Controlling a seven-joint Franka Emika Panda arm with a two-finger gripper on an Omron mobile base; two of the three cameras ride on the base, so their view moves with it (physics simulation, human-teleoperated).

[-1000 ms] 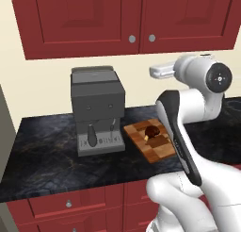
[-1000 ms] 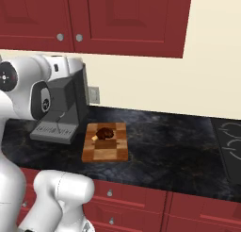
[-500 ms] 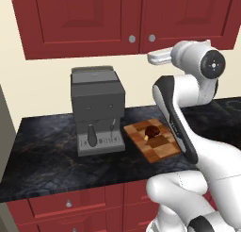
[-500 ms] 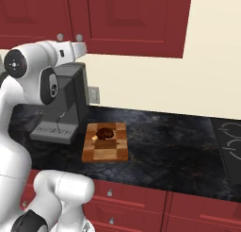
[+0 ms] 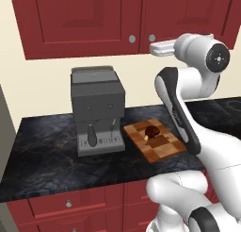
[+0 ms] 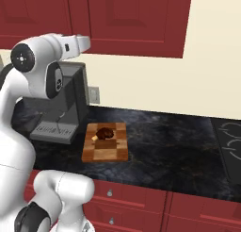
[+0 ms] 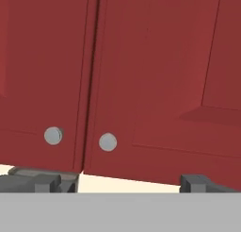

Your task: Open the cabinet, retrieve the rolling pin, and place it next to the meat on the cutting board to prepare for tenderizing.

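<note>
The cabinet (image 5: 94, 19) hangs above the counter with both dark-red doors shut, and its two round silver knobs (image 7: 108, 142) sit side by side near the bottom. My gripper (image 7: 117, 184) is open, just below and in front of the right-hand knob, holding nothing. From the base, my gripper (image 5: 156, 48) is level with the cabinet's lower edge. The checkered cutting board (image 5: 155, 141) lies on the dark counter with the small brown meat (image 5: 151, 132) on its far half. The rolling pin is hidden.
A grey coffee machine (image 5: 96, 108) stands just left of the board. Red drawers (image 5: 70, 203) with silver knobs run under the counter. A stove top (image 6: 230, 141) lies at the far right. My arm's forearm (image 5: 176, 108) hangs over the board's right side.
The hand has risen from beside the coffee machine's top to the cabinet's lower edge, close to the knobs. The jaws stayed open. Board and meat have not moved.
</note>
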